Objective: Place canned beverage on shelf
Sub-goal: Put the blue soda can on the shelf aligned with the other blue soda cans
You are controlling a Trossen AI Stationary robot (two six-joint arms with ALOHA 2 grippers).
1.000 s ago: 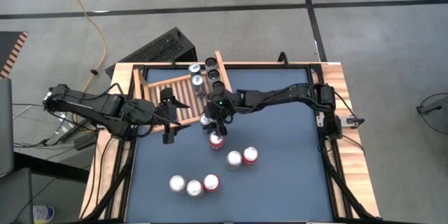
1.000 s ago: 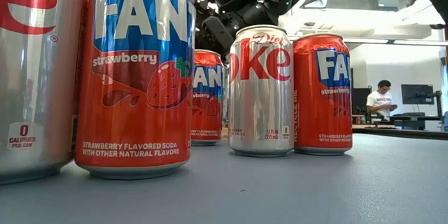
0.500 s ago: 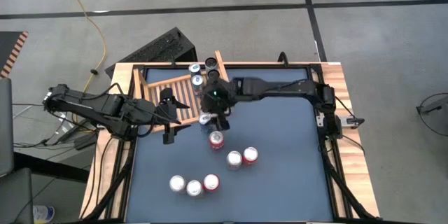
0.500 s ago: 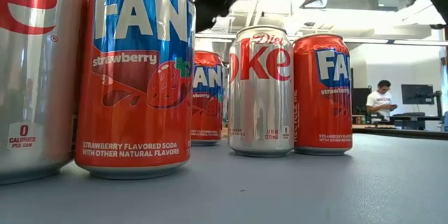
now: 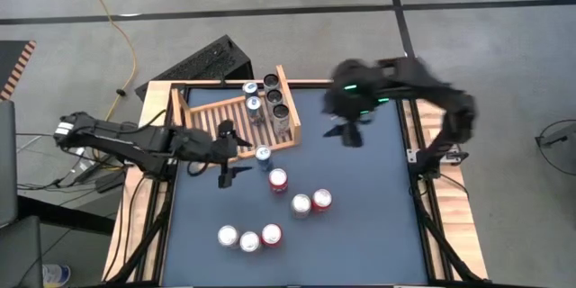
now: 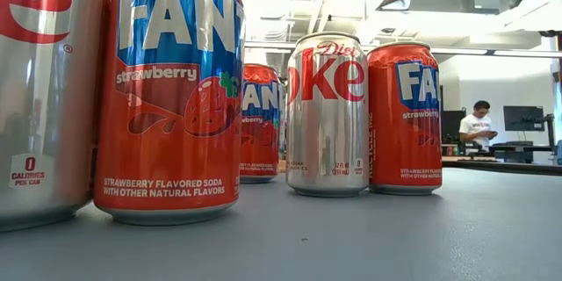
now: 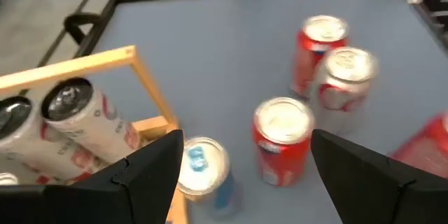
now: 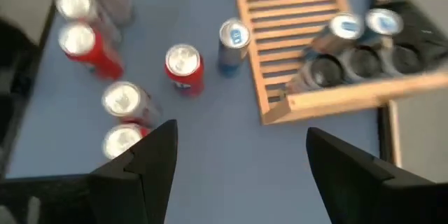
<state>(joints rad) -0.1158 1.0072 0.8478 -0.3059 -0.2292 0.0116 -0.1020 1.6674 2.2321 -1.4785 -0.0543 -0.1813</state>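
I see my right gripper [image 5: 349,131] wide open and empty near the table's [image 5: 360,225] far edge, left gripper [image 5: 227,155] open beside blue-topped can [image 5: 263,154], touching nothing, shelf [image 5: 236,119] at far-left corner.

Cans [image 6: 167,97] glossy metal; shelf [image 5: 236,112] light slatted wood; table [image 5: 360,225] matt blue-grey, smooth.

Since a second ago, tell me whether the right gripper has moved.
Yes. In the high view the right gripper, open and empty, has pulled back from the cans beside the shelf toward the table's right side, away from the blue-topped can.
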